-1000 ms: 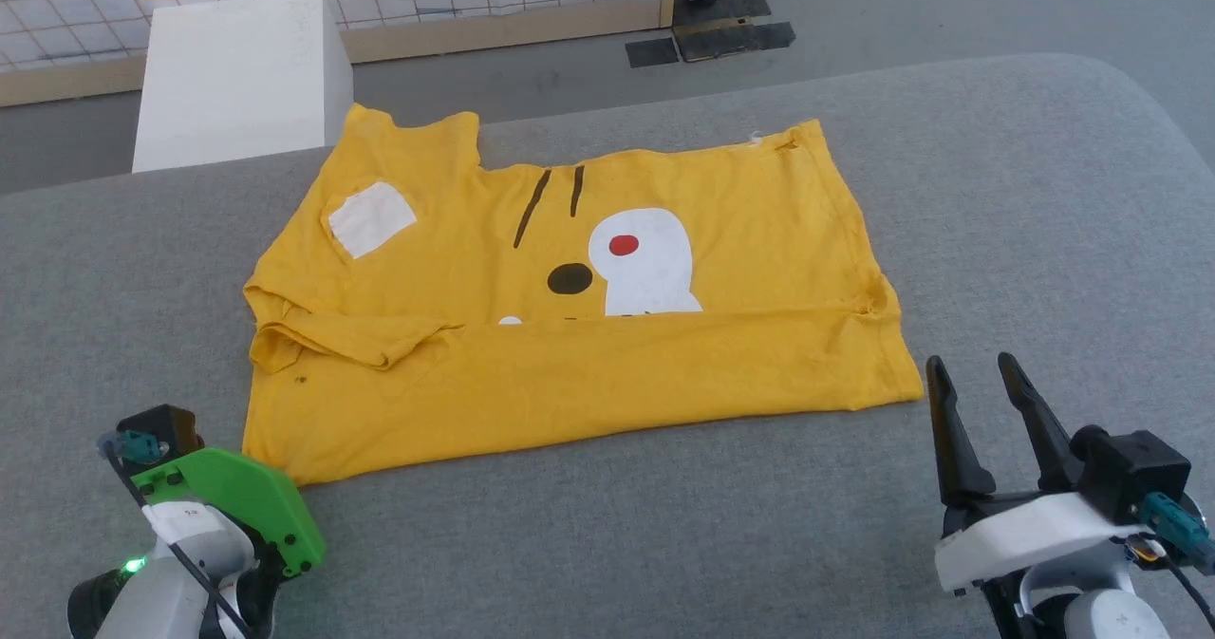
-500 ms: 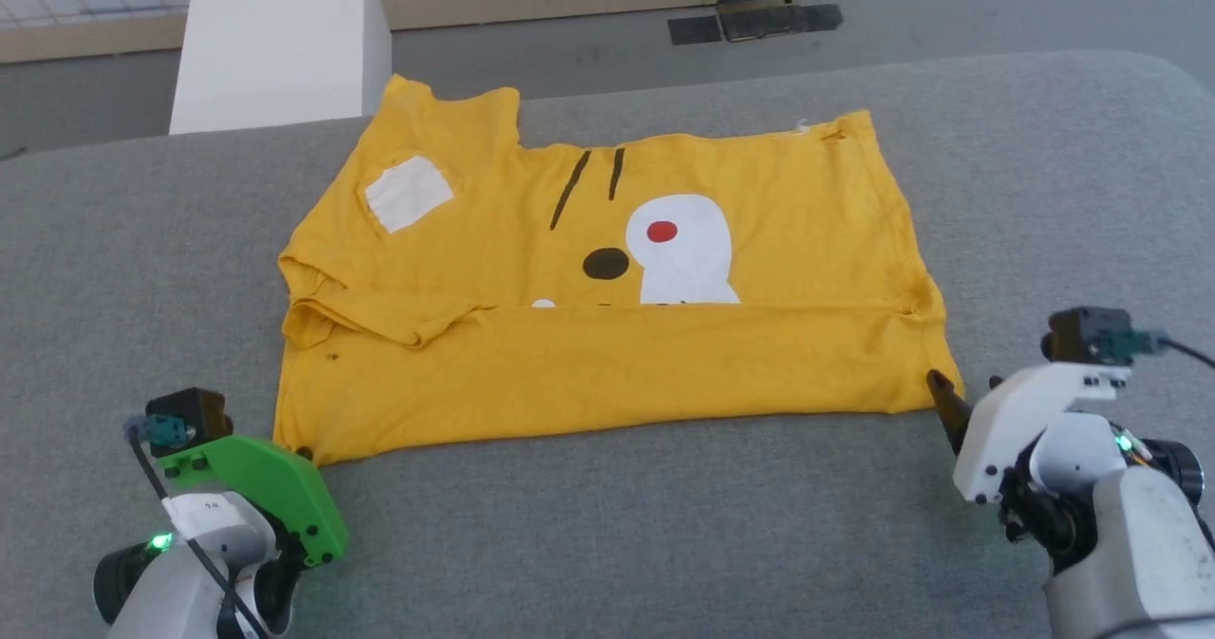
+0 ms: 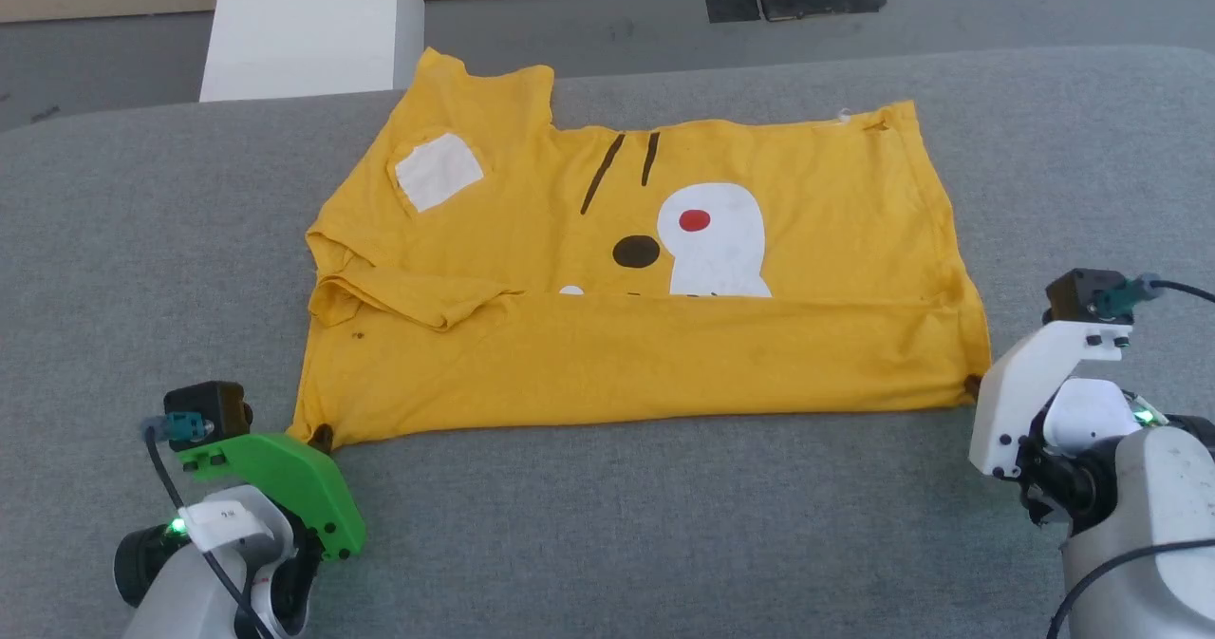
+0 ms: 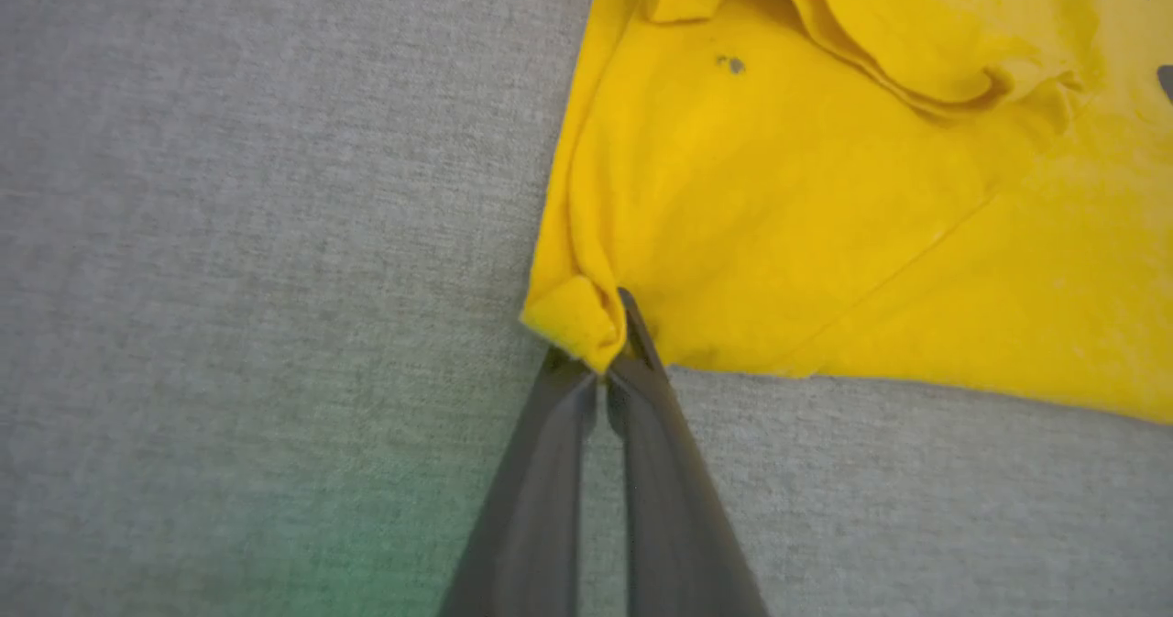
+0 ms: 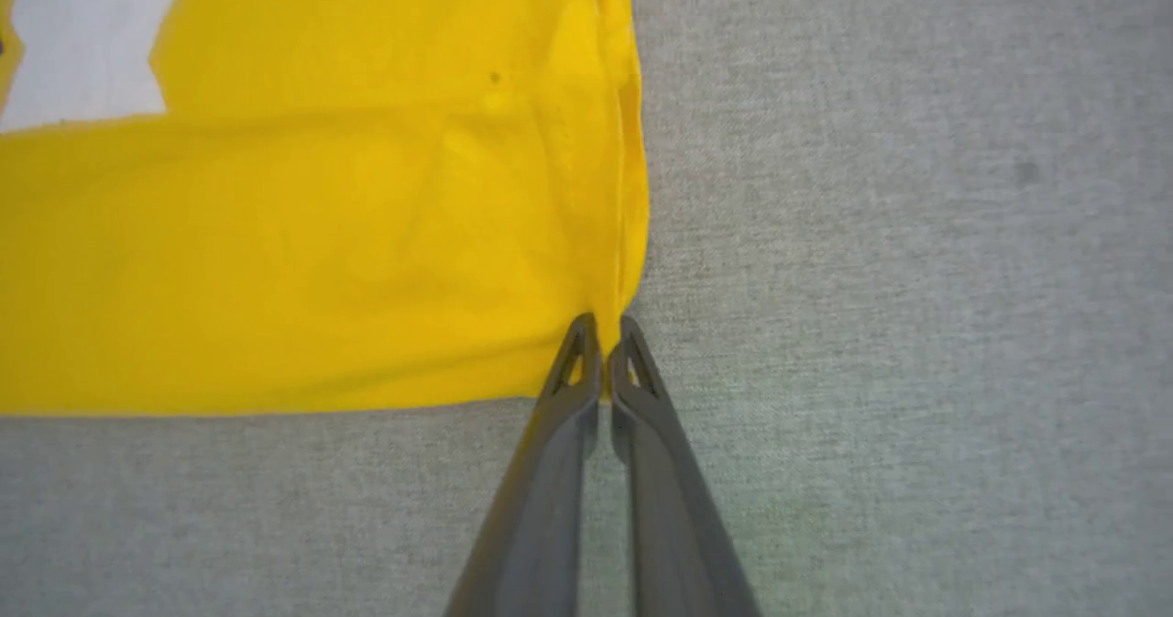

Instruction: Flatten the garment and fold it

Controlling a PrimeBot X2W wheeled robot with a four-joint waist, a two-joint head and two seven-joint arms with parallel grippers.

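Pinched fully shut, the left gripper [image 4: 600, 347] held the bunched near corner of the garment [image 3: 664, 364] at the head view's lower left. The right gripper [image 5: 605, 333], fingers likewise together, nipped the hem corner at lower right. The garment lay spread mid-frame on the grey cushion [image 3: 617, 544], its near strip doubled over the print. Holding both ends of that edge probably served to carry it over evenly.

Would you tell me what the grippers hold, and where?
Both hold the yellow T-shirt: left gripper its near-left corner, right gripper its near-right corner.
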